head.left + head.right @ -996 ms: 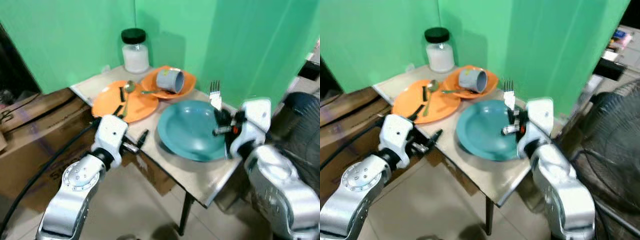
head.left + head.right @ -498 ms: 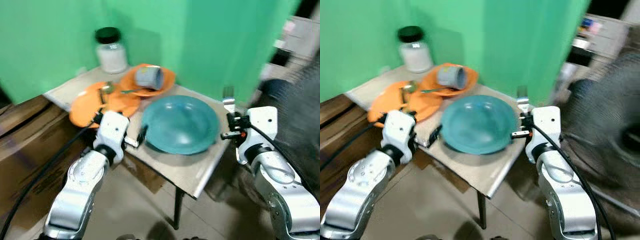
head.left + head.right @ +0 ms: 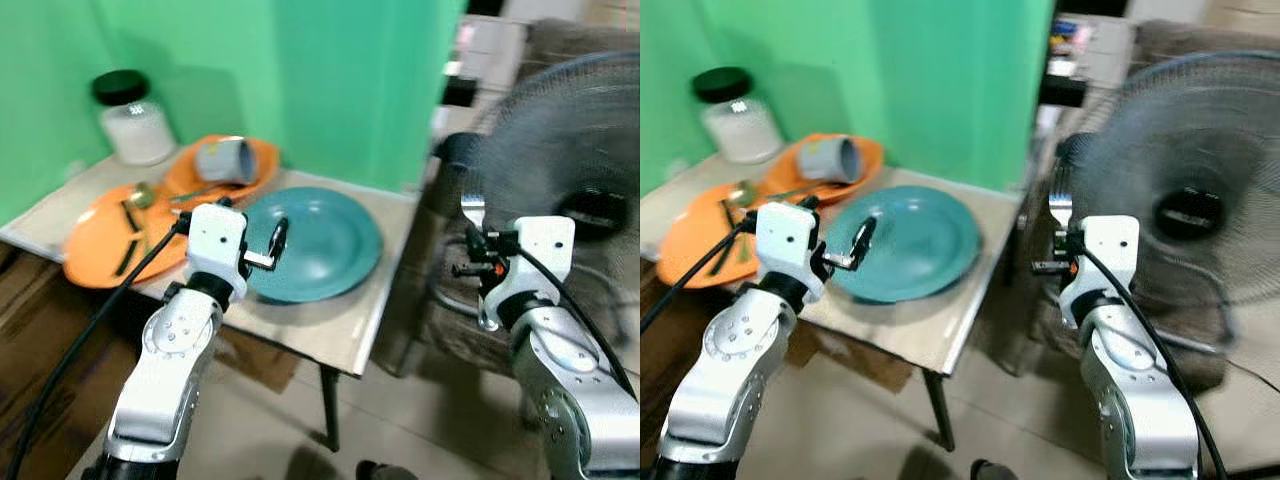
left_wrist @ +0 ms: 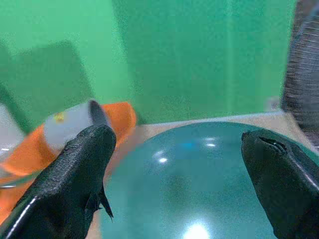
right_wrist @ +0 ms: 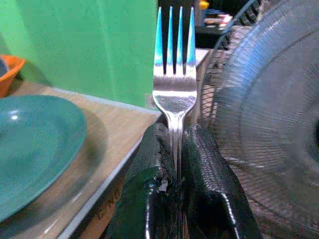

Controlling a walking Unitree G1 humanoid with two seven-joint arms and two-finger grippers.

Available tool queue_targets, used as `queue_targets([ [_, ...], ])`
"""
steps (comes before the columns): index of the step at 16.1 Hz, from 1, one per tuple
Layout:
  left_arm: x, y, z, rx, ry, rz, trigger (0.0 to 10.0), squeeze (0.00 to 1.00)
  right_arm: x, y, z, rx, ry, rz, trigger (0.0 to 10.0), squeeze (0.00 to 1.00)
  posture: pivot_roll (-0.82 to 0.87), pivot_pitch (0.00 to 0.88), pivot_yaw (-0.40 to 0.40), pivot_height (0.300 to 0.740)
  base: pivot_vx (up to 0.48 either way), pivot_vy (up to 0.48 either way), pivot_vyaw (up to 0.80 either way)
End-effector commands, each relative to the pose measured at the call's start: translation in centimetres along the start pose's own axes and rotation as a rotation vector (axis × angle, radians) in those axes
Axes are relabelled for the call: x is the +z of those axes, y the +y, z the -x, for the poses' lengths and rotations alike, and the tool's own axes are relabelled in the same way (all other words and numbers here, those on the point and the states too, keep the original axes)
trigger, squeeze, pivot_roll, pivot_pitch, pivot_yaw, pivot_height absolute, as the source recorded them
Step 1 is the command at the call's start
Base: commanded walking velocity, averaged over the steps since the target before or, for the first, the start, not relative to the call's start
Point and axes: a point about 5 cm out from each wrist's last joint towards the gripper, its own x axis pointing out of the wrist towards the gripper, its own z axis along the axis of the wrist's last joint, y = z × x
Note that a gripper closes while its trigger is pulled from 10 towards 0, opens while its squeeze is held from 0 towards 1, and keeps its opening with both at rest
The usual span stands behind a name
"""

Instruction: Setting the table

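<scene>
A teal plate (image 3: 320,240) lies on the small wooden table (image 3: 340,325). My left gripper (image 3: 272,243) hovers open over the plate's near left rim; in the left wrist view its black fingers (image 4: 75,179) stand wide apart with the teal plate (image 4: 199,174) between them. My right gripper (image 3: 478,250) is off the table's right side, in front of a fan, shut on a silver fork (image 3: 473,211) held upright with tines up. The right wrist view shows the fork (image 5: 175,74) pinched between the two fingers (image 5: 154,164).
Two orange plates (image 3: 100,235) sit at the table's left, with a spoon (image 3: 140,192) and dark utensils on them. A grey cup (image 3: 226,160) lies on its side on the far orange plate. A white jar (image 3: 135,120) stands at the back. A large fan (image 3: 570,150) stands right.
The camera has swung right, bringing the fan into view. My right gripper with the fork has moved off the table's right edge. My left gripper has risen over the teal plate's rim.
</scene>
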Motion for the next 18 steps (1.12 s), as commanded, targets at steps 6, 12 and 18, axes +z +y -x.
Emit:
queue_targets([
  [6,-0.8,1.3,1.7,0.048,0.049,-0.032,10.0,0.00,-0.6,1.0,-1.2,0.076,0.020,0.044,10.0,0.00,0.13,0.000,-0.033,0.740,0.000,0.000,-0.80],
  [12,-0.7,0.9,1.4,0.021,0.055,-0.011,10.0,0.00,-1.2,0.3,-0.9,0.024,0.056,0.022,10.0,0.00,0.10,0.000,0.005,0.740,0.000,0.000,-0.80],
  [18,-0.6,1.2,1.0,0.025,0.060,-0.018,10.0,0.00,-1.4,0.2,-0.8,-0.003,0.076,0.000,10.0,0.00,0.09,0.000,0.019,0.740,0.000,0.000,-0.80],
])
